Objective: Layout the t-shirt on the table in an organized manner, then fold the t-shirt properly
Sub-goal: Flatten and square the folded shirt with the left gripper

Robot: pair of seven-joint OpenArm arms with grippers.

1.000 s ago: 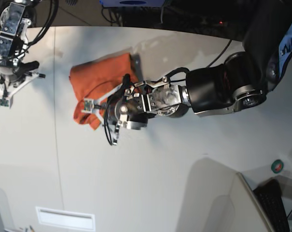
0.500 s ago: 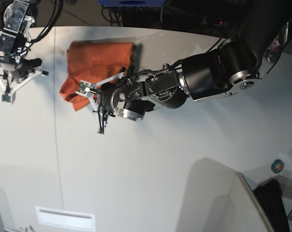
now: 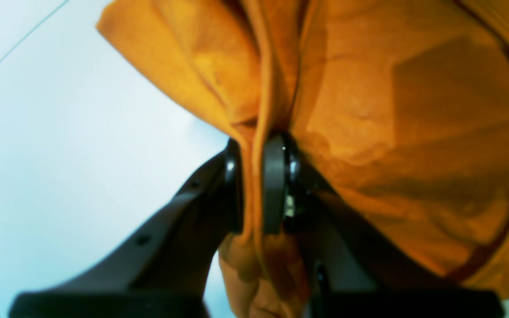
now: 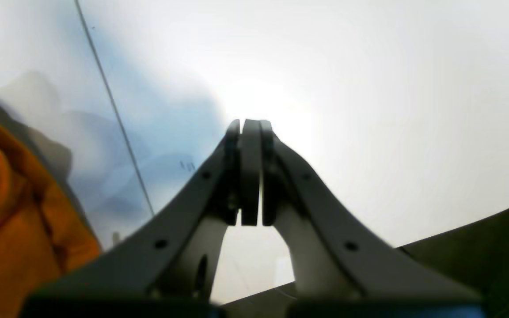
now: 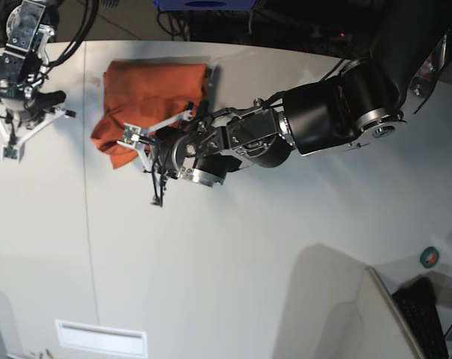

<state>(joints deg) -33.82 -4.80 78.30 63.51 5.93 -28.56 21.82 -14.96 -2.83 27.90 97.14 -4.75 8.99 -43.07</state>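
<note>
Cloth has travelled: the orange t-shirt (image 5: 146, 105), a second ago nearer the middle, now lies up against the curved far edge of the table (image 5: 248, 262), dragged there by the left hand (image 3: 254, 190), which is clamped on a fold of it. It is mostly flat and folded, so folding is well along. The right hand (image 4: 250, 172) hangs with its fingers pressed together, empty, just beside the shirt. Little room remains beyond that edge; plenty lies toward the near side.

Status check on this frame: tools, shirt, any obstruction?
Left tool shut on t-shirt fold. Right tool shut, empty. Shirt folded, mostly flat on table. Nothing in the way.
</note>
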